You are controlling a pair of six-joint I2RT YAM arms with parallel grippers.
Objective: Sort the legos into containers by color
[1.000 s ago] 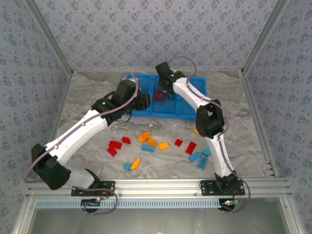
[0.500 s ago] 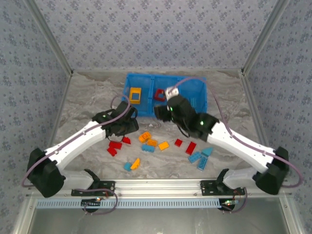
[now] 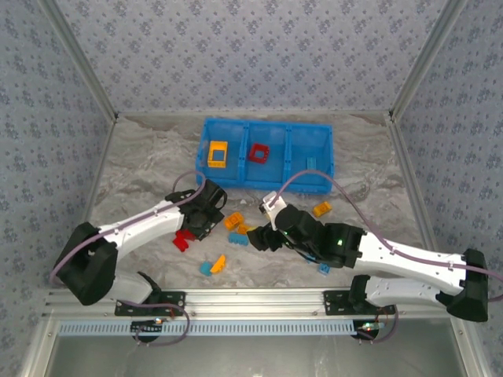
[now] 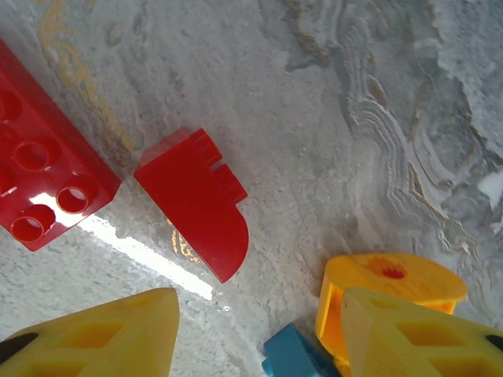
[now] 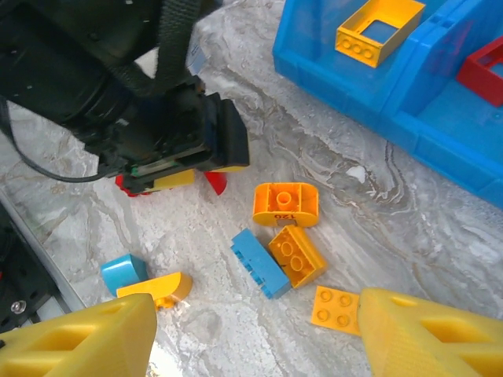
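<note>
Grey-white marbled tabletop [image 3: 141,157], flowery blue-grey wallpaper [image 3: 236,55] all round. The blue bin [image 3: 267,123] sits at the back; loose legos [image 5: 261,263] lie nearer, between the arms. Left gripper [image 4: 251,334] and right gripper [image 5: 251,330] both gape, holding nothing. One orange brick [image 5: 286,206] bears a mark I cannot read

Bright, even light falls from above, and the desk [image 3: 141,157] carries only faint, soft shadows. In the left wrist view a white streak of glare lies on the desk just beside the red curved brick [image 4: 200,200]. The yellow fingers [image 4: 102,334] of the left end effector [image 4: 259,314] are blurred at the bottom edge. The right wrist view is sharp at its centre, while the fingers [image 5: 78,338] of the right end effector [image 5: 258,314] look soft.
</note>
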